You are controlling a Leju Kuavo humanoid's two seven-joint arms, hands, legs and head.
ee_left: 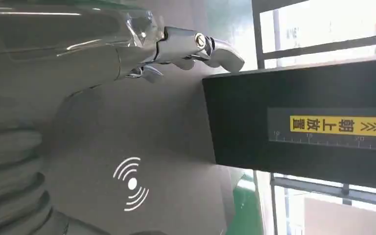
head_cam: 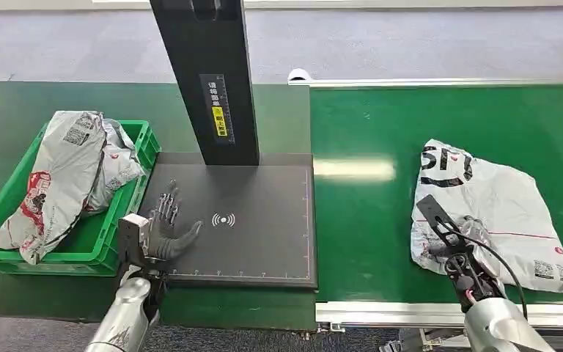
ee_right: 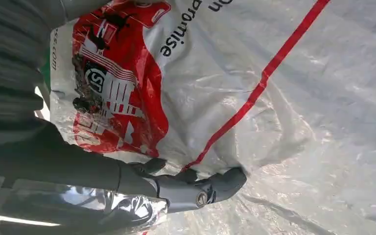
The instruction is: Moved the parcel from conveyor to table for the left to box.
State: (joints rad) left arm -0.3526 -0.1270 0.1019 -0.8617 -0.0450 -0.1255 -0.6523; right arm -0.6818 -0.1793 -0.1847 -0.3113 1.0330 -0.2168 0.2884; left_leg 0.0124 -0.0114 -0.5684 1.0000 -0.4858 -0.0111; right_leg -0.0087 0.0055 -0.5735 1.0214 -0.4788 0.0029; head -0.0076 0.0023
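Right hand [head_cam: 460, 238] rests open on the white parcel [head_cam: 498, 209] on the green conveyor [head_cam: 366, 220]. Left hand [head_cam: 163, 227] hovers open-fingered over the black scanner pad [head_cam: 264, 235].

Crumpled white plastic mailer parcel [head_cam: 491, 213], black lettering and thin red line, lying flat on the green conveyor belt [head_cam: 366, 242]. Barcode labels mark its near corner.
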